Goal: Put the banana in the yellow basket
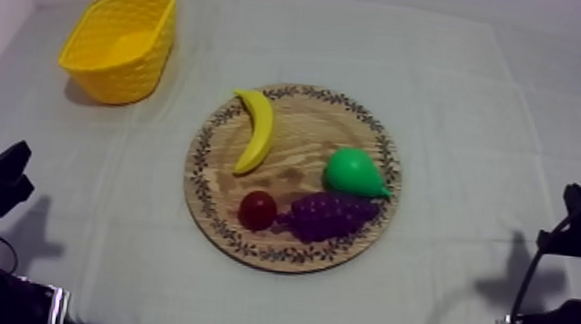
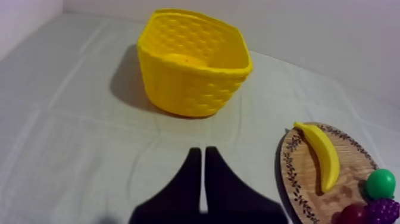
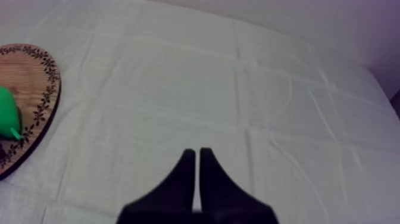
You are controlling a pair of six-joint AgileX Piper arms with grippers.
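Note:
A yellow banana (image 1: 255, 131) lies on the upper left part of the round wooden board (image 1: 358, 120), which sits mid-table. An empty yellow basket (image 1: 119, 41) stands at the far left. My left gripper (image 1: 13, 165) is held up at the left edge, shut on nothing. From its wrist camera the fingers (image 2: 202, 156) form a narrow wedge over bare cloth, with the basket (image 2: 193, 62) ahead and the banana (image 2: 321, 156) on the board (image 2: 294, 173) beside it. My right gripper (image 1: 577, 199) is held up at the right edge, its fingers (image 3: 196, 156) shut together over cloth beside the board (image 3: 41, 89).
On the board also lie a green pear (image 1: 354, 172), a purple bunch of grapes (image 1: 330, 216) and a small red fruit (image 1: 257, 209). The pear (image 3: 8, 114) shows near the board's rim from the right wrist. Open cloth stretches between board and basket.

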